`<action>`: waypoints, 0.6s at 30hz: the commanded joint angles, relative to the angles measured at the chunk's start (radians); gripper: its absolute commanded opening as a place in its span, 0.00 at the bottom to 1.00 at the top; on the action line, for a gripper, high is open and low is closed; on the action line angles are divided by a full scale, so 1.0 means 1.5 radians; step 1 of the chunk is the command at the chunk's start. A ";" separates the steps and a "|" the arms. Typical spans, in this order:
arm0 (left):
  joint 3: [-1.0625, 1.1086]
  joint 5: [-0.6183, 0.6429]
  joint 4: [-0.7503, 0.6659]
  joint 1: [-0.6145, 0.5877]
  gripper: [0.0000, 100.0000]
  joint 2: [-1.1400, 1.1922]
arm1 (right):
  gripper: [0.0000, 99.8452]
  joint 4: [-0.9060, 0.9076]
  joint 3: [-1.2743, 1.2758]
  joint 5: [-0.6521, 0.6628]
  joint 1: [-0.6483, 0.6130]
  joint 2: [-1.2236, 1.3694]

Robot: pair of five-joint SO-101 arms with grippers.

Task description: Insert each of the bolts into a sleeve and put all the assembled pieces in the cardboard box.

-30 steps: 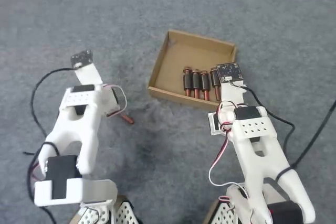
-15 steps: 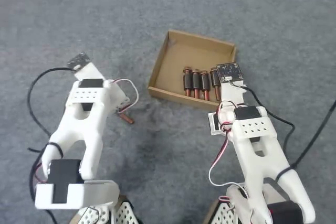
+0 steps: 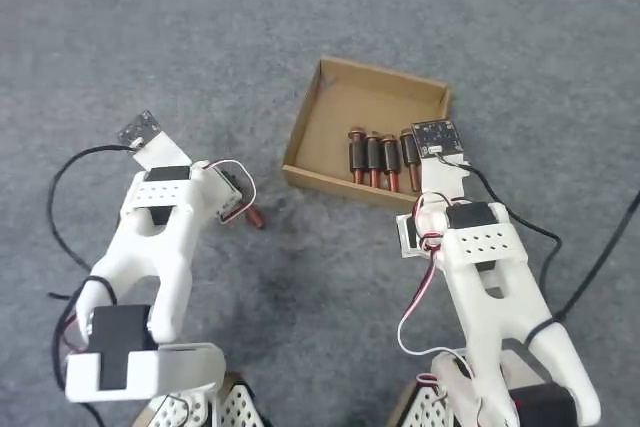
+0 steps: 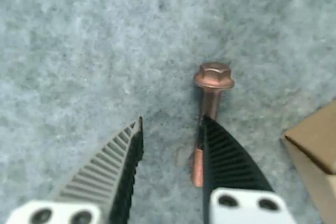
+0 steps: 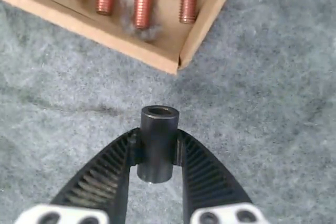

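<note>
The left gripper (image 4: 172, 123) holds its ribbed black jaws apart over the grey carpet (image 4: 79, 35). A copper-coloured hex-head bolt (image 4: 210, 98) lies flat there, its shank along one jaw's inner edge and its head beyond the tip. The right gripper (image 5: 157, 137) is clamped on a black cylindrical metal sleeve (image 5: 158, 124), near a corner of the shallow brown cardboard box (image 5: 113, 39). Four copper bolts in dark sleeves (image 3: 374, 155) lie side by side along the box's near wall.

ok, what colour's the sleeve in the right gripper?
The sleeve is plain black, no pattern; the right wrist view shows it best.
</note>
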 commanded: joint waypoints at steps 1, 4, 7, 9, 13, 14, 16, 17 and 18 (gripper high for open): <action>-0.005 0.007 -0.044 0.002 0.17 -0.039 | 0.01 -0.009 -0.007 0.010 0.008 -0.036; -0.007 0.007 -0.056 0.005 0.17 -0.041 | 0.01 -0.009 -0.007 0.010 0.007 -0.037; -0.007 0.007 -0.054 0.017 0.17 -0.045 | 0.01 -0.009 -0.007 0.010 0.007 -0.036; -0.007 0.007 -0.054 0.027 0.17 -0.044 | 0.01 -0.009 -0.007 0.010 0.007 -0.036; -0.009 0.007 -0.057 0.039 0.17 -0.038 | 0.01 -0.009 -0.007 0.010 0.007 -0.037; -0.009 0.007 -0.058 0.038 0.17 -0.038 | 0.01 -0.009 -0.007 0.010 0.006 -0.037; -0.011 0.007 -0.058 0.036 0.17 -0.038 | 0.01 -0.009 -0.007 0.010 0.006 -0.037; -0.013 0.007 -0.058 0.035 0.17 -0.036 | 0.01 -0.009 -0.007 0.010 0.006 -0.037; -0.017 0.007 -0.058 0.035 0.17 -0.027 | 0.01 -0.009 -0.007 0.010 0.006 -0.037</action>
